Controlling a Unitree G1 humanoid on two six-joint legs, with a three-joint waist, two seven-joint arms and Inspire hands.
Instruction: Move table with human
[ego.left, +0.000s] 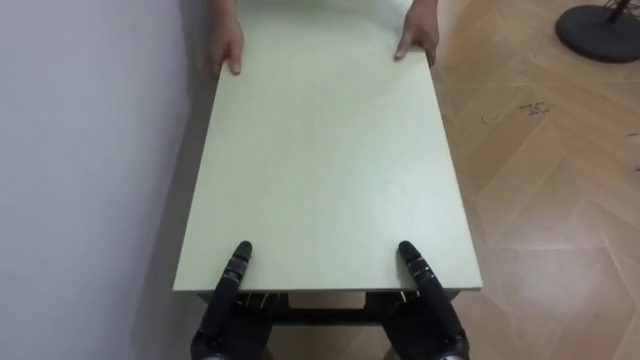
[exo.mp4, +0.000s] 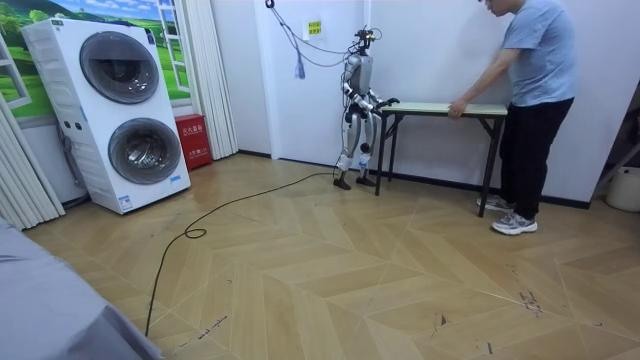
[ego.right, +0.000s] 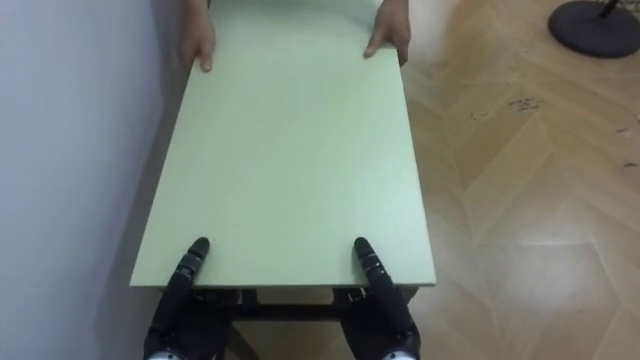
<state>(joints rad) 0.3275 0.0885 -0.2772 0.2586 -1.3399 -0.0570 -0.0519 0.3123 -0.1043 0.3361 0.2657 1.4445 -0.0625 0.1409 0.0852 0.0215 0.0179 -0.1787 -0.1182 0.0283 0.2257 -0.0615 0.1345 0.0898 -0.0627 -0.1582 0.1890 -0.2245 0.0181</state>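
The desk (ego.left: 320, 150) stretches straight ahead of the robot's fingers, with its long side close along the wall (ego.left: 90, 150), just left of the left hand (ego.left: 232, 282). Each robot hand lays one dark digit flat on the top near a corner of the near edge. The right hand (ego.left: 422, 282) mirrors the left. The rest of the fingers drop below the edge and are hidden, so I cannot tell whether they are clamped on the board or only resting there.

At the far end from the fingers, a person (exo.mp4: 535, 60) leans in and sets one hand (ego.left: 228, 45) and the other hand (ego.left: 418, 35) on the two far corners. The grips are spread wide at both ends, likely so the load is shared and the top stays level and does not twist.

In the room view the desk's legs seem to stand on the wooden floor (ego.left: 540, 180), so the carry looks not yet begun. To the right of the right fingers the floor is open, the likely way out from the wall. A round black base (ego.left: 600, 30) sits beyond it and should be avoided.
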